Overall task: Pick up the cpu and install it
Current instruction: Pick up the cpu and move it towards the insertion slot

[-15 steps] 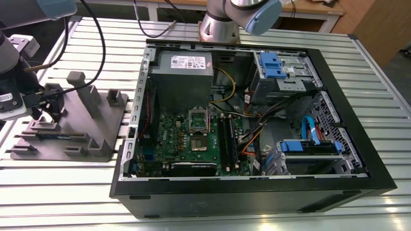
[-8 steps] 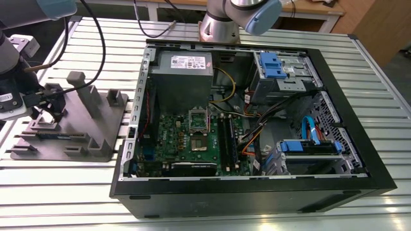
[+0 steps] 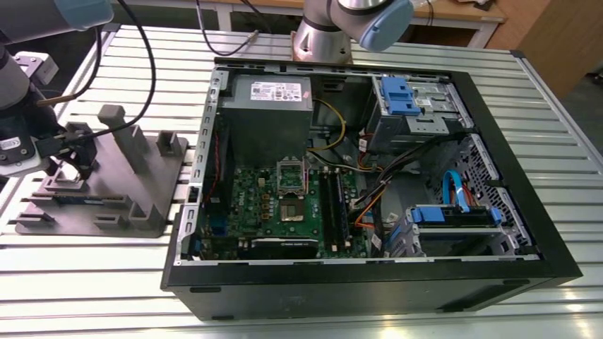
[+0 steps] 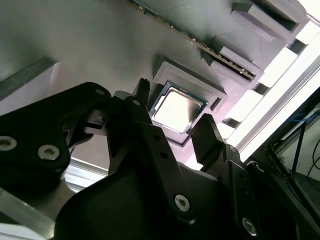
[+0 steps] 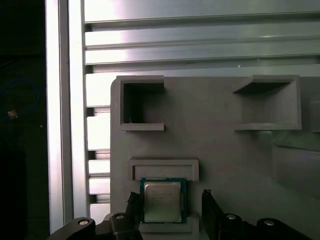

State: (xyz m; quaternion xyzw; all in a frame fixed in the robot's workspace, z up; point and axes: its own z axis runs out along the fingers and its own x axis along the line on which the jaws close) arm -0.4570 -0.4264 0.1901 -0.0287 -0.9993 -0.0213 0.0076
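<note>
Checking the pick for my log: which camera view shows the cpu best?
The first wrist view: the cpu faces the camera squarely in its grey holder. The second wrist view shows it slanted and glared. In the exterior view it is too small to tell.

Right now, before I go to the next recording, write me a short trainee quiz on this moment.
1. True or false: the gripper is shut on the cpu.
2. The cpu is: A) held in the air, B) flat in a recess of the grey holder, C) standing on edge.
3. In the exterior view, on which side of the computer case is the grey holder?
Key: 1 false, it is open; 2 B; 3 the exterior view's left.
</note>
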